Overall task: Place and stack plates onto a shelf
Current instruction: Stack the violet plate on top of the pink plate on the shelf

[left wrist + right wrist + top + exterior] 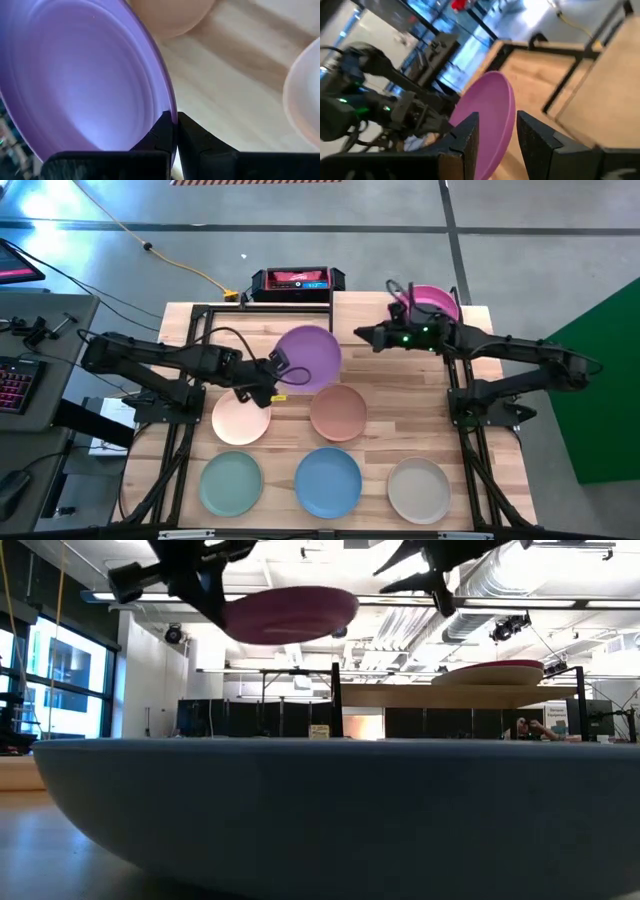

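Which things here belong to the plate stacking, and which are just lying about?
Job: purple plate in the left gripper; pink plate on the shelf; peach, brown, green, blue and beige plates; open right gripper.
Lying about: black box, yellow cable, keyboard.

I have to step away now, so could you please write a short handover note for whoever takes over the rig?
Left claw: shut on the rim of the purple plate, held in the air near the shelf.
Right claw: open, empty, above the shelf.
Done: magenta plate lies on the shelf's right end.
Left: put the purple plate on the shelf, then the peach, terracotta, mint green, blue and beige plates from the table.
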Available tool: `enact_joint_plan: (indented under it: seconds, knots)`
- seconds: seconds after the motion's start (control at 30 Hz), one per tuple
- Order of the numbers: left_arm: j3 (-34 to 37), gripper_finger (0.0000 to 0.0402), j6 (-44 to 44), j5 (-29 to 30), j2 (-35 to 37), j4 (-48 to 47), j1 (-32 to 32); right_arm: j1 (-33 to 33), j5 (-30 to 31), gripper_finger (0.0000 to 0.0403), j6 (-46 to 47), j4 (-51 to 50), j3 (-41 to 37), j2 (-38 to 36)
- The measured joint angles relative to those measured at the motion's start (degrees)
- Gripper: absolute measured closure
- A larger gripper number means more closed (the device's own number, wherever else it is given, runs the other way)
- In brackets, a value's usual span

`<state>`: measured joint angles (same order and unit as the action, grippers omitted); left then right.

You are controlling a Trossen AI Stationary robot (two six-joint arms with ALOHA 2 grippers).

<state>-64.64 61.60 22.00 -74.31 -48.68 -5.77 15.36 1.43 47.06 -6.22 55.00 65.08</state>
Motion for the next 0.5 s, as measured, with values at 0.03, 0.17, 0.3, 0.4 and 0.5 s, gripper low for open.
enact_joint_plan:
  seconds: [0.03, 0.17, 0.3, 0.4, 0.5]
  knots:
    - [-0.02, 0.0401, -0.04, -0.77, -0.53, -0.59, -0.18, -0.38, 0.02, 0.0291, 0.85, -0.23, 0.00, 0.58]
    - [0.09, 0.0401, -0.04, -1.39, -2.44, -2.97, -0.66, -1.57, 0.69, 0.0291, 4.02, -3.68, 0.00, 2.98]
    - [0.09, 0.0401, -0.02, -1.33, -4.23, -4.44, -1.09, -2.30, 0.95, 0.0291, 6.99, -7.88, 0.00, 4.81]
    - [0.00, 0.0401, -0.01, -1.27, -4.95, -4.15, -1.22, -3.06, 0.90, 0.0291, 8.54, -9.48, 0.00, 6.09]
    - [0.09, 0.0401, -0.44, -1.05, -5.48, -3.98, -1.68, -3.98, 0.85, 0.0291, 9.67, -9.94, 0.27, 7.59]
